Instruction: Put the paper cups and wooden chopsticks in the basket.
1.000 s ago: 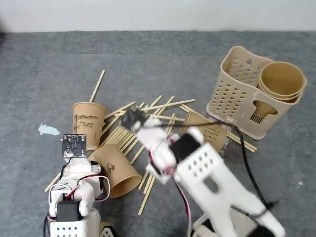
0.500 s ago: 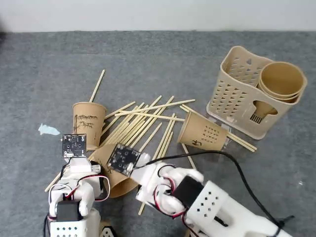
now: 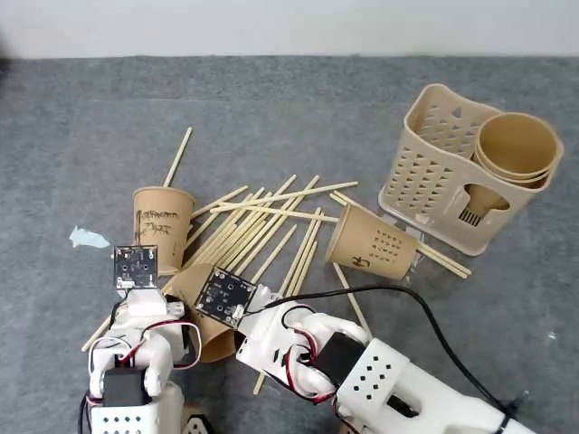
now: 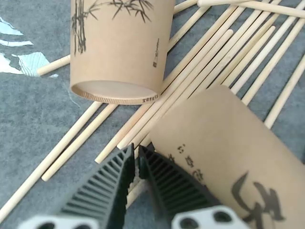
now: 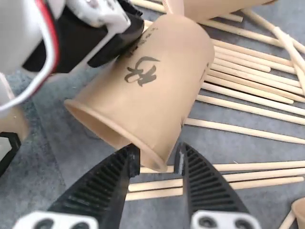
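No wording can be read for certain. A dark brush-drawn character with smaller marks beside it is printed on the side of the lying paper cup [image 5: 157,95]. A bamboo drawing and a thin line of print, too small to be read, are carried by the bamboo cup [image 4: 119,43]. A grid of dots and a small mark are printed on the third cup [image 3: 373,246] beside the basket [image 3: 425,172].

My right gripper [image 5: 157,160] is matt black plastic, ribbed along its inner faces. Between its tips sits the rolled rim of a matt brown paper cup [image 5: 143,95]. Beyond the cup lie smooth, pale, unvarnished wooden chopsticks [image 5: 257,81] on rough grey felt-like cloth [image 5: 62,138].
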